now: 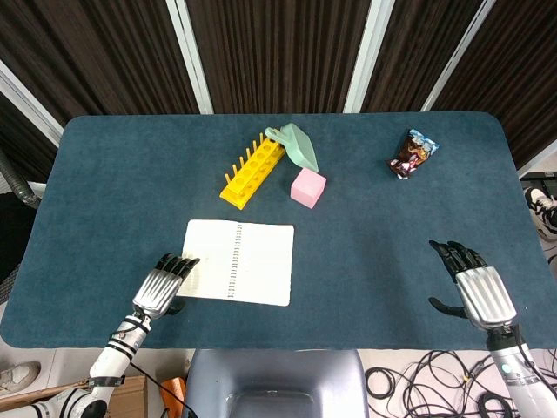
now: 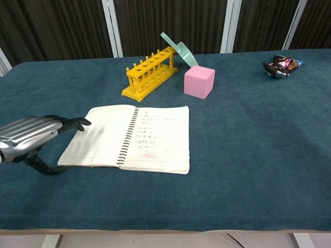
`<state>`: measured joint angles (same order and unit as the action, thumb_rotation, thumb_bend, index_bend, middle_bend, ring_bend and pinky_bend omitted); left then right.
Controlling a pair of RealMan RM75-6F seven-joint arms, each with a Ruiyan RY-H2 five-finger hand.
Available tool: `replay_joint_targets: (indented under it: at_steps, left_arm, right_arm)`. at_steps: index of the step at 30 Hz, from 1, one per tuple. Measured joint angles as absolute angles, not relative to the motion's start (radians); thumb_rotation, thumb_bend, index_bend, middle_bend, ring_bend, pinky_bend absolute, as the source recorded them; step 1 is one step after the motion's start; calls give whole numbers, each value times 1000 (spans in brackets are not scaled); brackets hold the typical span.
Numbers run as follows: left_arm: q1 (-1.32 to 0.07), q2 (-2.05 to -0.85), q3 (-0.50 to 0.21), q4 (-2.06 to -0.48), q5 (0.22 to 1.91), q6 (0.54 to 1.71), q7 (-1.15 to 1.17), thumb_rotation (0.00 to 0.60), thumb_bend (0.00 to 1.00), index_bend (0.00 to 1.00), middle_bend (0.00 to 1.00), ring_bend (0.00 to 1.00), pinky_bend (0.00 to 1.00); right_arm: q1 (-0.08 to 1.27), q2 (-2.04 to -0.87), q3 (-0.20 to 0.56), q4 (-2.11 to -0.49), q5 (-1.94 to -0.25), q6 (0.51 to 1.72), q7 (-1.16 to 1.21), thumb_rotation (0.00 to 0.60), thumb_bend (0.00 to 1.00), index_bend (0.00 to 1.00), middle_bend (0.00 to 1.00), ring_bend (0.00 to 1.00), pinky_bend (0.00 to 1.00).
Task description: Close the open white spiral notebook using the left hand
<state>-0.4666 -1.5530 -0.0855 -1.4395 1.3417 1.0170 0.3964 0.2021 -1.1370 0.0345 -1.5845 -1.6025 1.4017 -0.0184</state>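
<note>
Notebook (image 2: 132,137) handwriting shows from chest.

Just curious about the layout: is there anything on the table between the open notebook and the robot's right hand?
No. In the head view, only bare blue tabletop lies between the notebook and the right hand.

So on the dark blue counter (image 1: 104,174) there's a yellow test tube rack (image 1: 252,172) sitting at an angle toward the back, with a pale green scoop (image 1: 296,144) propped against its far end. A pink cube (image 1: 308,188) sits just beside the rack, right in front of the scoop. Way off at the back right corner there's a crumpled snack wrapper (image 1: 411,153), well apart from everything else.
</note>
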Motion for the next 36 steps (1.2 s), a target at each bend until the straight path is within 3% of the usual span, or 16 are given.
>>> replay_joint_targets:
  at_steps: [27, 32, 36]
  left_arm:
    - [-520, -1620, -82, -1366, 1278, 999, 408, 600, 264, 131, 181, 129, 117]
    - [-535, -1641, -88, -1326, 1277, 988, 380, 600, 259, 183, 206, 154, 123]
    - [-538, -1663, -88, -1288, 1310, 1011, 329, 600, 347, 299, 309, 261, 190]
  right_arm:
    - [180, -1142, 27, -1557, -1595, 1428, 15, 600, 31, 118, 174, 105, 238]
    - [175, -1143, 27, -1552, -1593, 1434, 23, 600, 31, 118, 174, 105, 238]
    - [168, -1144, 25, -1546, -1596, 1445, 30, 600, 32, 118, 174, 105, 238]
